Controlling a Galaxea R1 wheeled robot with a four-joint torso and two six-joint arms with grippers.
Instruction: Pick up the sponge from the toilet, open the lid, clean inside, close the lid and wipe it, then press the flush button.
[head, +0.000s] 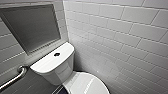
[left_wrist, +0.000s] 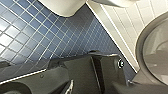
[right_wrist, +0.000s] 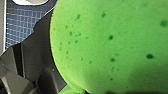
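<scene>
Right wrist view: the sponge (right_wrist: 112, 45) sat pinched in the right gripper (right_wrist: 75, 86), above blue floor tiles (right_wrist: 22, 22).
Sponge axis: could not be told; its rounded edge faced the tiles.
Left side: the left gripper (left_wrist: 82, 75) hung over the tiles; its grip could not be told.
Cover: the lid (head: 87, 85) lay shut on the toilet (head: 58, 71), long axis pointing away from the tank.
Tank top: the flush button (head: 57, 54) faced up.

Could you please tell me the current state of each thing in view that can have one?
lid: down, closed over the bowl.
flush button: uncovered, nothing touching it.
sponge: off the toilet, apparently held in the right hand, up above the floor tiles.
</scene>
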